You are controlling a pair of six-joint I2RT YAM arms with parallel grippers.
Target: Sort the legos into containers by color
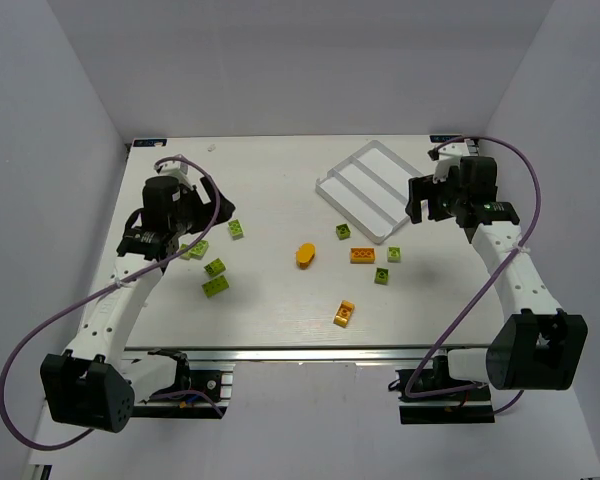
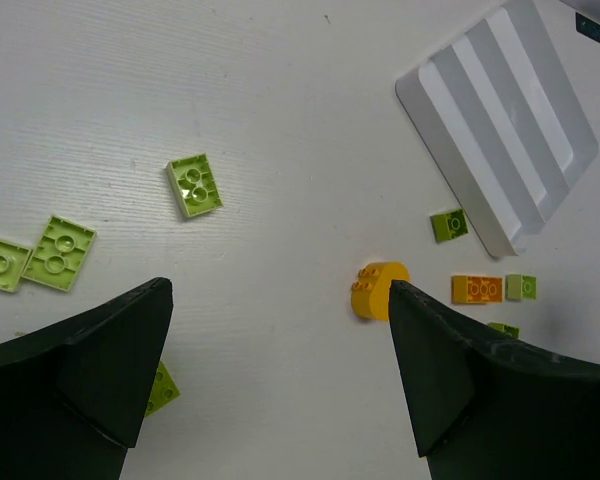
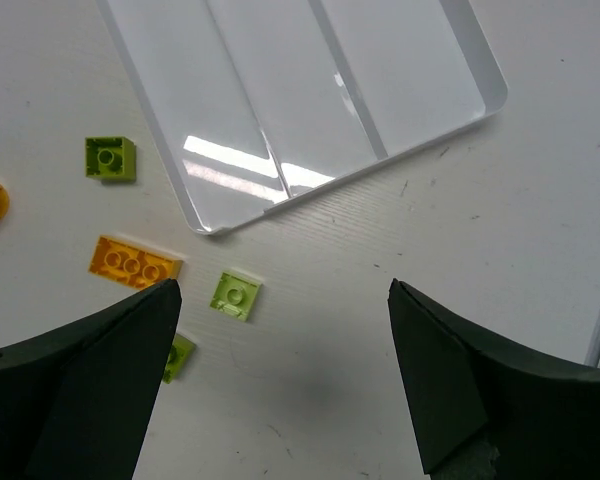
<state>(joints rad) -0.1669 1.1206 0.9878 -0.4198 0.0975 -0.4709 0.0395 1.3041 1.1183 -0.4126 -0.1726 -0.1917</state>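
Observation:
Loose legos lie across the table. The lime green legos (image 1: 216, 267) cluster at the left, under and beside my left gripper (image 1: 208, 220). The orange oval (image 1: 305, 253) lies mid-table, with an orange brick (image 1: 362, 255), more green bricks (image 1: 381, 276) and a yellow brick (image 1: 344, 313) to its right. The white tray of containers (image 1: 365, 190) sits empty at the back right. My left gripper (image 2: 280, 290) hangs open above bare table, the oval (image 2: 377, 290) by its right finger. My right gripper (image 3: 283, 285) is open too, just off the tray's corner (image 3: 230, 222), near a green brick (image 3: 236, 296).
White walls enclose the table on three sides. The table's near edge is a metal rail (image 1: 280, 355) where both arm bases are bolted. Purple cables (image 1: 40, 330) loop off each arm beyond the table's sides.

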